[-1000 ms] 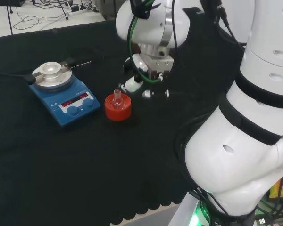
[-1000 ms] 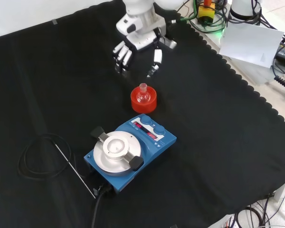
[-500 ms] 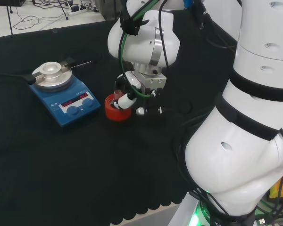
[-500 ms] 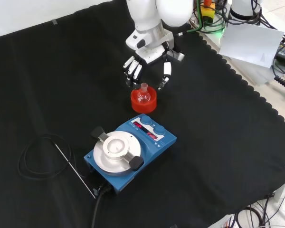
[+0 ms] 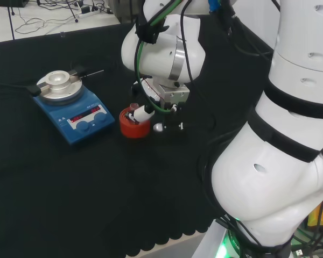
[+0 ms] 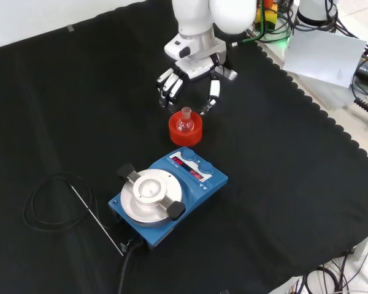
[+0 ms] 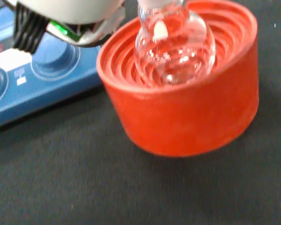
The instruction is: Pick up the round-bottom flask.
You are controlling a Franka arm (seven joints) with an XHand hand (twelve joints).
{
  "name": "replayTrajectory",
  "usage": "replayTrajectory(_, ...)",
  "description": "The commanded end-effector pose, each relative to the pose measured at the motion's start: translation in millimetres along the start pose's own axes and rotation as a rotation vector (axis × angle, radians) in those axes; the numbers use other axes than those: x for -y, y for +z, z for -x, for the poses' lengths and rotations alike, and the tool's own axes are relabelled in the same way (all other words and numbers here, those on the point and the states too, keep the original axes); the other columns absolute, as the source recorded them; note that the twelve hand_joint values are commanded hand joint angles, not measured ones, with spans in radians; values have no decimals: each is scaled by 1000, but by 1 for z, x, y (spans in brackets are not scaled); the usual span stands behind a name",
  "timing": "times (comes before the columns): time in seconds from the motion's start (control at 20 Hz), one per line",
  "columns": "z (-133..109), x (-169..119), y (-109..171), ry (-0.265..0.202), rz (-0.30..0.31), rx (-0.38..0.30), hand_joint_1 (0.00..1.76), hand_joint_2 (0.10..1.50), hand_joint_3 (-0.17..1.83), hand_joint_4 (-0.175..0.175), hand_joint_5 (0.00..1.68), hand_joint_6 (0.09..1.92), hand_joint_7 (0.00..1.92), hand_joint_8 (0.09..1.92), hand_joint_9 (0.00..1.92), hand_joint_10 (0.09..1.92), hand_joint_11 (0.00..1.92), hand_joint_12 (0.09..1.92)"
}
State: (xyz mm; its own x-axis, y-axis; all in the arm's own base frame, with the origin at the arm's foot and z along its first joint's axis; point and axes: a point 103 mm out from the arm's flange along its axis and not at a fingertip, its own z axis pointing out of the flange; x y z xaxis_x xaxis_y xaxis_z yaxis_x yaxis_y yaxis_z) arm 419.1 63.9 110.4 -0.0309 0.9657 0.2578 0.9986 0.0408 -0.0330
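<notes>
While I watch the front view's upper middle, my hand point(image 6: 190, 78) spread wide, just above the flask point(image 6: 184, 121) in its red stand point(image 6: 185, 132).

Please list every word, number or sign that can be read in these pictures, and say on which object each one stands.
None can be read.
Blue stirrer plate: red display digits and white marks beside its knobs, too small and blurred.
Red ribbed stand and round-bottom flask: no print visible.

A clear glass round-bottom flask point(image 7: 174, 47) sits upright in a red ribbed ring stand point(image 7: 187, 108) on black cloth point(image 7: 61, 187), beside a blue hotplate stirrer point(image 7: 33, 84).
</notes>
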Motion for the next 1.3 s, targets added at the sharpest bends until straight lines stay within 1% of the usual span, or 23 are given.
replayTrajectory(0.05, 4, -6, -3, 8, 16, 5, 902, 544, 654, -37, 619, 599, 376, 688, 578, 637, 239, 1379)
replayTrajectory(0.55, 10, -6, 8, 10, -3, 16, 915, 548, 647, -45, 637, 626, 374, 692, 577, 640, 243, 1378)
replayTrajectory(0.7, 11, -7, 8, 13, -11, 7, 921, 550, 646, -48, 665, 645, 374, 693, 578, 642, 246, 1377)
replayTrajectory(0.85, 11, -9, 8, 7, -1, 9, 929, 552, 645, -51, 689, 662, 375, 694, 580, 643, 248, 1376)
replayTrajectory(1.1, 11, -11, 12, 9, -11, 12, 952, 561, 645, -55, 729, 693, 375, 696, 582, 644, 253, 1374)
replayTrajectory(1.3, 14, -12, 12, 7, 0, 15, 955, 566, 641, -58, 729, 723, 374, 698, 583, 644, 255, 1369)
